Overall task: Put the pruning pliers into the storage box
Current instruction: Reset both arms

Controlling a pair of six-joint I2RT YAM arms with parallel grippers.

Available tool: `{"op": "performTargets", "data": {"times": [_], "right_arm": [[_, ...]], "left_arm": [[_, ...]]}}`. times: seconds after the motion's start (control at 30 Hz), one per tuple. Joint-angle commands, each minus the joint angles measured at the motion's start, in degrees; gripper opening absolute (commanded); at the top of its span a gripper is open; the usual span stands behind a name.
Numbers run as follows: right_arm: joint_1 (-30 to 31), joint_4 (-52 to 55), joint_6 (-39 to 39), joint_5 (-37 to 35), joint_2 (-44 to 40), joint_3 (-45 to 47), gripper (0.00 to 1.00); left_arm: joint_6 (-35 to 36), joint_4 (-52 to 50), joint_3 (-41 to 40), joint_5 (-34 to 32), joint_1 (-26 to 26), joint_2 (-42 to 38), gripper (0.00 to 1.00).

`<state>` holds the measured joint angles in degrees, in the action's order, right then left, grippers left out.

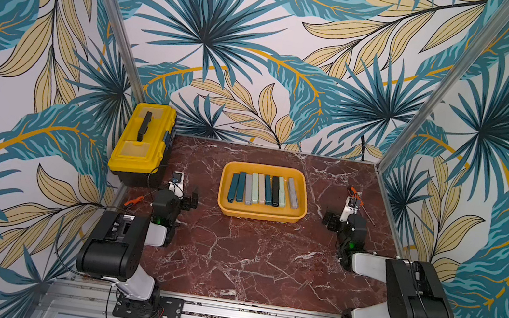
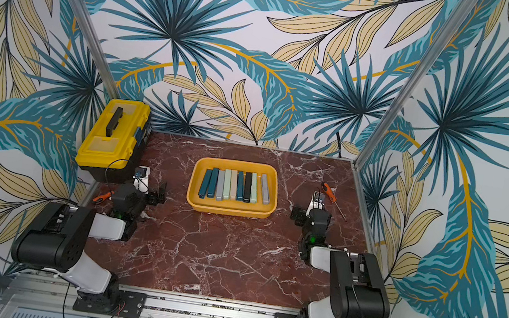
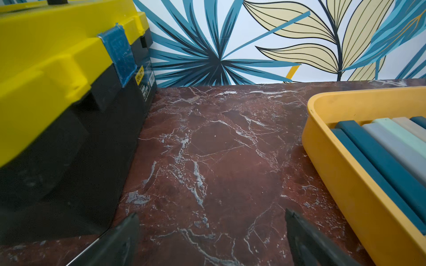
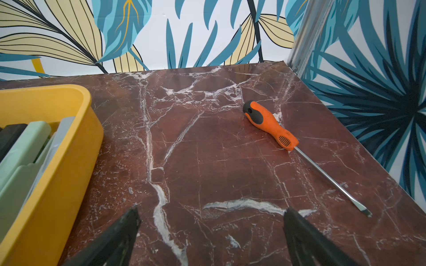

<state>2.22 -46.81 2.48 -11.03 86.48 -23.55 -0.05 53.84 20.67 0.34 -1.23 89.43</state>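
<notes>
The storage box (image 1: 267,168) is a shallow orange-yellow tray in the middle of the marble table, seen in both top views (image 2: 235,164). Several pruning pliers (image 1: 262,190), slim bars in teal, grey, pale green, beige and black, lie side by side inside it (image 2: 235,186). My left gripper (image 1: 181,191) (image 3: 212,214) hovers left of the tray, open and holding nothing, with the tray wall (image 3: 345,184) and the teal bars (image 3: 391,156) beside it. My right gripper (image 1: 341,217) (image 4: 212,210) stands open and bare on the tray's right, near its wall (image 4: 57,184).
A yellow lidded toolbox (image 1: 142,143) (image 3: 57,69) stands at the back left, close to the left gripper. An orange-handled screwdriver (image 1: 360,205) (image 4: 269,124) lies right of the right gripper. A small orange-handled tool (image 1: 134,200) lies by the left edge. Patterned walls enclose three sides.
</notes>
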Motion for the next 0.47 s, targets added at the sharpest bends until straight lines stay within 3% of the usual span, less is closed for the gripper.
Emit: {"op": "performTargets", "data": {"times": [0.0, 0.43], "right_arm": [[-0.2, -0.6, -1.0, 1.4, -0.5, -0.4, 1.00], [-0.2, -0.5, -1.1, 1.5, -0.4, -0.4, 0.99]], "left_arm": [[-0.7, 1.5, 0.8, -1.4, -0.6, 0.3, 1.00], [-0.6, 1.5, 0.8, -1.5, -0.7, 0.3, 1.00]]}}
